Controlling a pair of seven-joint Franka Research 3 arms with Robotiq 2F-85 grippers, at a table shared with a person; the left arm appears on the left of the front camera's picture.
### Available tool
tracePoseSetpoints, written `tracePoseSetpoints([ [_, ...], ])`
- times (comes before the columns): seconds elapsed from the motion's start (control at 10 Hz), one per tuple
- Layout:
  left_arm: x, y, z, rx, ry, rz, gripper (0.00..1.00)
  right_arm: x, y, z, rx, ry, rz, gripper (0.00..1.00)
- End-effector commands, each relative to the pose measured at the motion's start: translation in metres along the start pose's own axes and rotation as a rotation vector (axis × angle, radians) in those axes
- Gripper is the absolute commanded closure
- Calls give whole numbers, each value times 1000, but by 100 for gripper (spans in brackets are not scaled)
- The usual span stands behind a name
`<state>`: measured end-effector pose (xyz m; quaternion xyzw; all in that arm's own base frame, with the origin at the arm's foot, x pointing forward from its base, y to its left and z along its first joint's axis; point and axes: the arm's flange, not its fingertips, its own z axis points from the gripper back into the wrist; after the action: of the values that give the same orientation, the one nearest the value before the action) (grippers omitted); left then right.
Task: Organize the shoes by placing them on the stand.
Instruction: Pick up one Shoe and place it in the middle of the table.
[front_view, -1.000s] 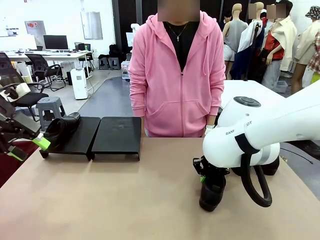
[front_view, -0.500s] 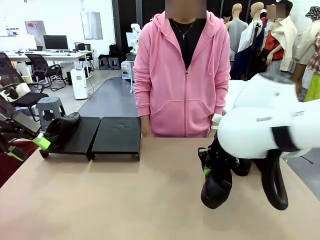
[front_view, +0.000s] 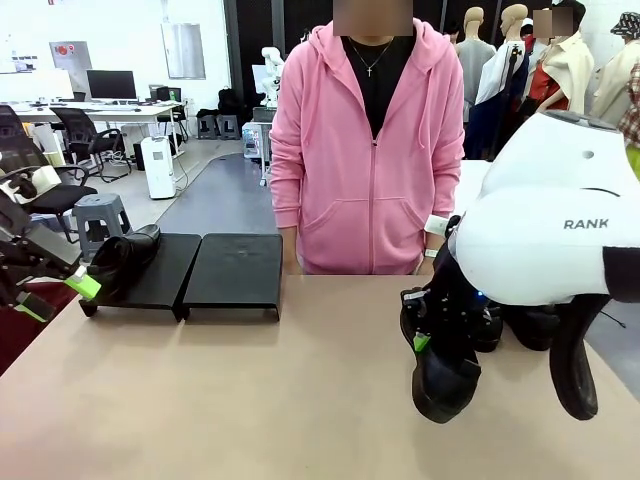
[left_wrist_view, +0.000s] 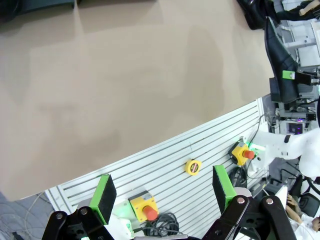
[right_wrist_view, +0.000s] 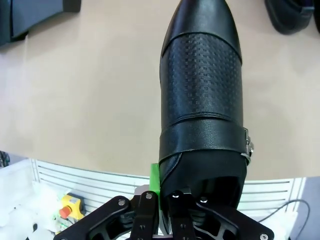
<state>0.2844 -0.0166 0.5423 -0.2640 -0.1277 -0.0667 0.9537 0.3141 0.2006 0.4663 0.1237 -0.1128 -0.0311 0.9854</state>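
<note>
A glossy black shoe (front_view: 445, 378) hangs roughly level well above the table at the right, with my right gripper (front_view: 428, 343) shut on its heel rim. In the right wrist view this shoe (right_wrist_view: 202, 90) points away from me, and one green pad (right_wrist_view: 155, 178) lies against its side. The black stand (front_view: 235, 270) sits at the table's far left, and one shoe (front_view: 120, 258) rests on its left shelf. My left gripper (front_view: 55, 297) hovers open beside that shelf, off the table's left edge; between its pads (left_wrist_view: 105, 192) there is nothing.
More black shoes (front_view: 532, 326) lie behind my right arm, and one shoe (right_wrist_view: 292, 15) is at the wrist view's top right. A person in a pink hoodie (front_view: 368, 150) stands at the far edge. Below my left gripper a slatted panel (left_wrist_view: 190, 150) carries emergency-stop buttons.
My right arm has raised the shoe off the table and swung it slightly right and nearer the camera. The left gripper has not moved.
</note>
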Motion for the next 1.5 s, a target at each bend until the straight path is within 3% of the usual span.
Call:
tracePoseSetpoints([
  [0.0, -1, 3, 2, -8, 2, -11, 0, -1, 1, 3, 2, -3, 4, 100],
  [0.2, -1, 3, 2, -8, 2, -11, 0, -12, 97, -17, -16, -121, 306, 100],
  [0.3, -1, 3, 2, -8, 2, -11, 0, -15, 145, -34, -52, -113, 402, 100],
  [0.4, -1, 3, 2, -8, 2, -11, 0, -15, 184, -54, -49, -109, 440, 100],
  [0.6, -1, 3, 2, -8, 2, -11, 0, -4, 239, -104, -105, -152, 388, 100],
  [0.8, -1, 3, 2, -8, 2, -11, 0, 5, 262, -149, -196, -80, 298, 100],
  [1.2, -1, 3, 2, -8, 2, -11, 0, 2, 266, -182, -141, 115, 194, 100],
  [1.3, -1, 3, 2, -8, 2, -11, 0, 5, 263, -184, -115, 156, 172, 92],
  [1.4, -1, 3, 2, -8, 2, -11, 0, 7, 260, -184, -118, 155, 168, 33],
])
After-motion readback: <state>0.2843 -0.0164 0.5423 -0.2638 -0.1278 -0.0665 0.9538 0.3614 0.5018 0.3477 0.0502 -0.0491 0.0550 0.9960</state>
